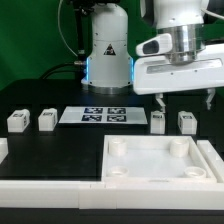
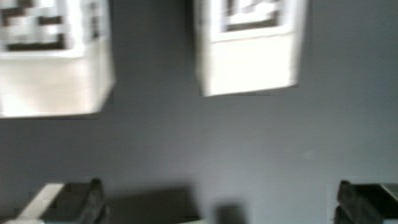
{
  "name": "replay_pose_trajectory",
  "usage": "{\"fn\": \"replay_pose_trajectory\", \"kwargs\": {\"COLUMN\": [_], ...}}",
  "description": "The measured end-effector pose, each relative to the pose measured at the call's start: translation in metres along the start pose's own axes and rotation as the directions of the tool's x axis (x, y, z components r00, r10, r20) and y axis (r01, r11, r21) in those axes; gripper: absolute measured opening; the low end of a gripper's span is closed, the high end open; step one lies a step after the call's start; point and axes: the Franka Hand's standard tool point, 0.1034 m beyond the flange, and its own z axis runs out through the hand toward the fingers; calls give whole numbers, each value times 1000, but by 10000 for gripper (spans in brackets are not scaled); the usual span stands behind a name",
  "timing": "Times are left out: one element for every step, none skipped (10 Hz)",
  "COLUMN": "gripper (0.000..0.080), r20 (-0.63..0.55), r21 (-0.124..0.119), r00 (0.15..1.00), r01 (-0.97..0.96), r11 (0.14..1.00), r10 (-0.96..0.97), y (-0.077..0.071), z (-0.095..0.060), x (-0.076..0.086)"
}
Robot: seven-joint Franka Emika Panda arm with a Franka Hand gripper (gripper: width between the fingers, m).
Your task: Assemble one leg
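Progress: you seemingly have nothing fitted yet | fingers (image 2: 68, 202) spread, empty, hovering over the small white chunky plastic leg (image 1: 187, 122) and its twin (image 1: 158, 121), on the black worktop (image 1: 55, 148) at the exterior view's right, beyond the large white square tray panel (image 1: 160, 166) | left: grasp, carry, attach.

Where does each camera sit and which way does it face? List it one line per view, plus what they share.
Exterior view: off the arm, facing across the white panel to the marker board, four legs and robot base; the open end effector shows.
Wrist view: on the wrist, looking down at the dark table and two legs; only its fingertips show.
Shared: the end effector and, probably, the two legs on the exterior view's right.
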Motion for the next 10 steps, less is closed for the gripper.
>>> {"fn": "replay_pose_trajectory", "kwargs": {"gripper": [649, 649, 649, 649, 649, 649, 649, 649, 649, 649], "r20": [34, 26, 44, 143, 218, 340, 421, 486, 566, 613], "r21": [-6, -5, -7, -15, -17, -25, -23, -23, -23, -21], "r00": [999, 1000, 999, 990, 976, 940, 907, 874, 824, 790], "r01": [-3, -5, 0, 4, -4, -5, -1, -3, -5, -5], "r11": [1000, 1000, 1000, 1000, 1000, 1000, 1000, 1000, 1000, 1000], "r10": [3, 5, 0, -2, 7, 13, 11, 14, 17, 16], "y": [6, 6, 6, 8, 7, 2, -3, -5, -8, -11], "z": [0, 0, 1, 2, 1, 3, 3, 5, 5, 8], "x": [1, 3, 0, -5, -5, -16, -16, -18, -20, -20]}}
